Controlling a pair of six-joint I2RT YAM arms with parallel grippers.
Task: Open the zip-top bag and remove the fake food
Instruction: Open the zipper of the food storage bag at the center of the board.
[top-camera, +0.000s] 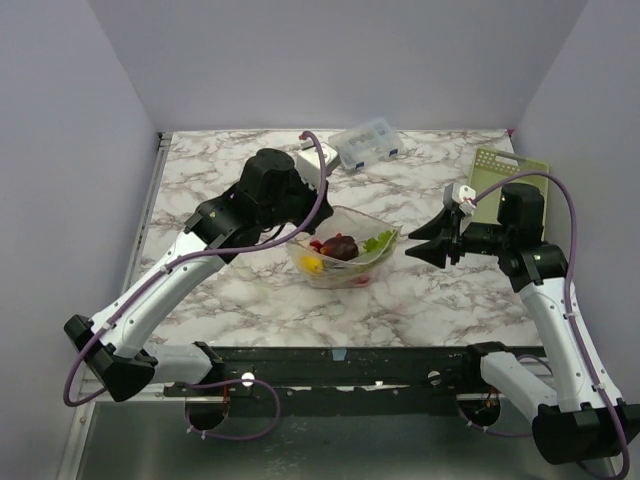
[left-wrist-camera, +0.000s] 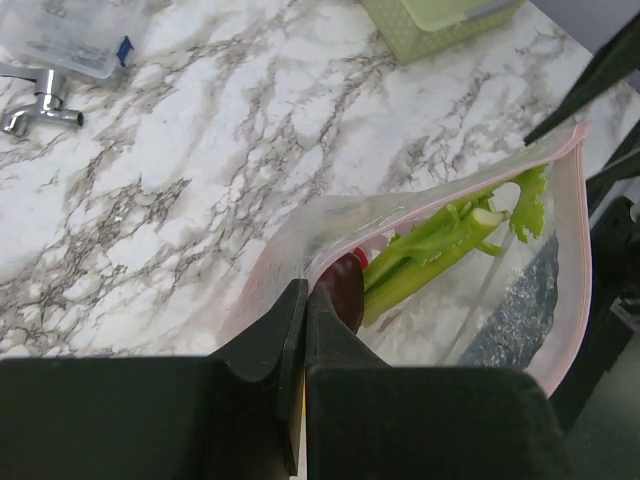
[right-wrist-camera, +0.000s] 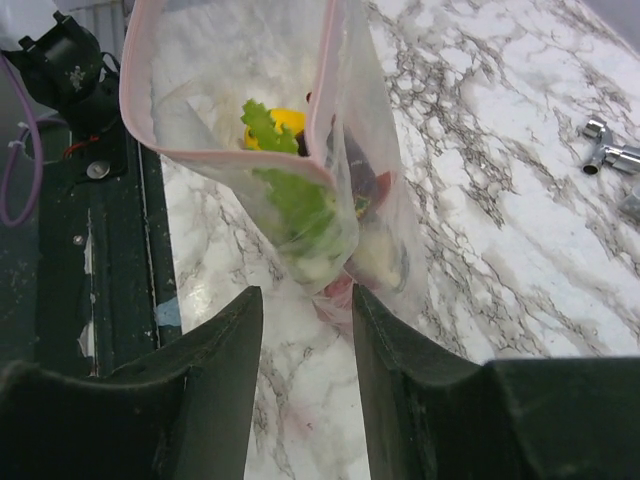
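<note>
The zip-top bag (top-camera: 348, 252) is at the table's middle with its mouth open, the pink zipper strip (left-wrist-camera: 578, 250) forming a loop. My left gripper (top-camera: 300, 236) is shut on the bag's left rim (left-wrist-camera: 290, 262). Inside are fake food pieces: a green stalk (left-wrist-camera: 440, 245), a dark purple piece (left-wrist-camera: 345, 288), a red piece (left-wrist-camera: 372, 257) and a yellow lemon (right-wrist-camera: 287, 121). My right gripper (top-camera: 420, 248) is open and empty, just right of the bag (right-wrist-camera: 300, 170), its fingertips (right-wrist-camera: 245, 315) a little short of it.
A small clear box with a blue latch (top-camera: 366, 143) is at the back centre, and it also shows in the left wrist view (left-wrist-camera: 70, 35). A metal fitting (left-wrist-camera: 35, 105) lies near it. A pale green basket (top-camera: 508, 178) is at the back right.
</note>
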